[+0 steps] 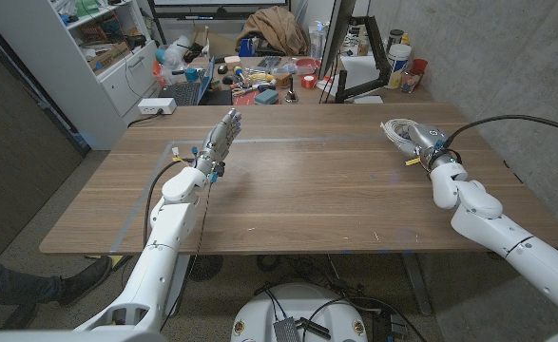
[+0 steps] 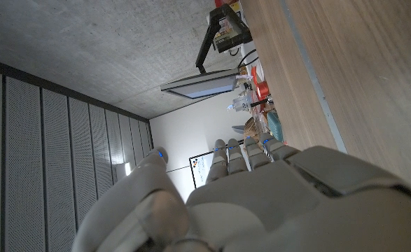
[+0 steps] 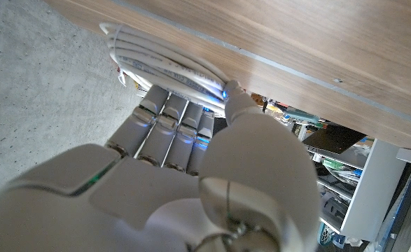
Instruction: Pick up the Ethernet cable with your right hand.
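at the table's (image 1: 288, 190) far right, right hand (image 1: 421, 140) reaches the ethernet cable (image 1: 398, 128), grip unclear; left hand (image 1: 220, 141) open, empty

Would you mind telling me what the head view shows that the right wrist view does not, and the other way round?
Head view alone: the left hand raised over the table, fingers straight and holding nothing, and the table's whole top. Right wrist view alone: a close look at the white Ethernet cable coiled in loops, with the right hand's fingers under the coil and the thumb against it. Both: the right hand at the cable near the table's far right corner.
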Robot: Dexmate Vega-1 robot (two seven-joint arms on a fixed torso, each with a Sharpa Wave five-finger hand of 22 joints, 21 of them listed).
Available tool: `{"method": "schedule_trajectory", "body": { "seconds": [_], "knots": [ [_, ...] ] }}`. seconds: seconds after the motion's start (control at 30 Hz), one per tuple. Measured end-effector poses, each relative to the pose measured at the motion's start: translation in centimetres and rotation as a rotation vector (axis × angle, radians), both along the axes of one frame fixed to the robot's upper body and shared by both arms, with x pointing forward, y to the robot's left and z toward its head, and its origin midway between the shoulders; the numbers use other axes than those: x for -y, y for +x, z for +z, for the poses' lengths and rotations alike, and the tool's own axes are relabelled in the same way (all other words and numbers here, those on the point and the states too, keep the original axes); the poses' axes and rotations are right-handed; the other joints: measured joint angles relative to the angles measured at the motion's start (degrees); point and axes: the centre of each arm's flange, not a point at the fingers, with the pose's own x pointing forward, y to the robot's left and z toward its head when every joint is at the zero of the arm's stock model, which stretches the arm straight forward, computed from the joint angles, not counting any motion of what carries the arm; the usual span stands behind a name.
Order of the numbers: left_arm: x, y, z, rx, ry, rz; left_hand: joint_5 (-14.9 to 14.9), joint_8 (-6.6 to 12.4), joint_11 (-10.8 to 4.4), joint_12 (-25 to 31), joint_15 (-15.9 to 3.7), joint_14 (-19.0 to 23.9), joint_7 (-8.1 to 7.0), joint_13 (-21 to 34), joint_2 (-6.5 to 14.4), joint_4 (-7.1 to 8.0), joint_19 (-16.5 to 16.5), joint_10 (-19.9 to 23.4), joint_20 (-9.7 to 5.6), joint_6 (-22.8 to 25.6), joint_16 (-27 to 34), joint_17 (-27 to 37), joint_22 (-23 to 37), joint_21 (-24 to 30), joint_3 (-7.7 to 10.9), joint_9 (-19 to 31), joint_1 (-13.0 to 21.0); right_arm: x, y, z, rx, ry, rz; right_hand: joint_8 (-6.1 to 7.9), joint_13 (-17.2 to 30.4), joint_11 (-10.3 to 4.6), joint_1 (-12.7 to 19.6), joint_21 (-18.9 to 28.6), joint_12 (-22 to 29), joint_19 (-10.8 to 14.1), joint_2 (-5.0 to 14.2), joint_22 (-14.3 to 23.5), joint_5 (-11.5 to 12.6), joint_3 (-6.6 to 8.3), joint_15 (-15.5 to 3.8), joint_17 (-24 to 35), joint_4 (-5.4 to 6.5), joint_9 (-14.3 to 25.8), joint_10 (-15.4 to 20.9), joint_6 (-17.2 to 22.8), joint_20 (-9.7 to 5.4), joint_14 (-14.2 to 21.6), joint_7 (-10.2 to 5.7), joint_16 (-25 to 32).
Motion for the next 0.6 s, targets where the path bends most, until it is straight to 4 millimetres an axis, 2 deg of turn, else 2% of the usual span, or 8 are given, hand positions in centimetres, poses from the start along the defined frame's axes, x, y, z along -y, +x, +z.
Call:
{"method": "schedule_trajectory", "body": {
  "seconds": [0.47,0.6],
  "knots": [
    [-0.1,0.0,0.0,0.005,-0.002,-0.004,0.0,0.00,0.00,0.0,0.00,0.0,0.00,0.0,0.0,0.00,0.0,0.0,0.00,0.0,0.0,0.0,0.0,0.0,0.00,0.0,0.0,-0.4,-1.2,1.2,0.034,-0.006,0.012,-0.22,0.3,0.01,-0.1,0.2,0.1,0.0,0.10,0.0,-0.2,-0.39,0.00,0.0,0.09,0.2,0.0,0.0,-0.01,0.0,0.00,-0.3],
    [-0.1,0.0,0.0,0.005,-0.003,-0.004,0.0,0.00,0.00,0.0,0.00,0.0,0.00,0.0,0.0,0.00,0.0,0.0,0.00,0.0,0.0,0.0,0.0,0.0,0.00,0.0,0.0,-0.5,-1.6,1.5,0.045,-0.013,0.012,-0.27,0.3,0.01,-0.1,0.2,0.1,-0.7,0.10,0.0,-0.2,-0.39,-0.21,0.0,0.09,0.3,0.0,0.0,0.11,-0.2,-0.01,-0.5]
  ]
}}
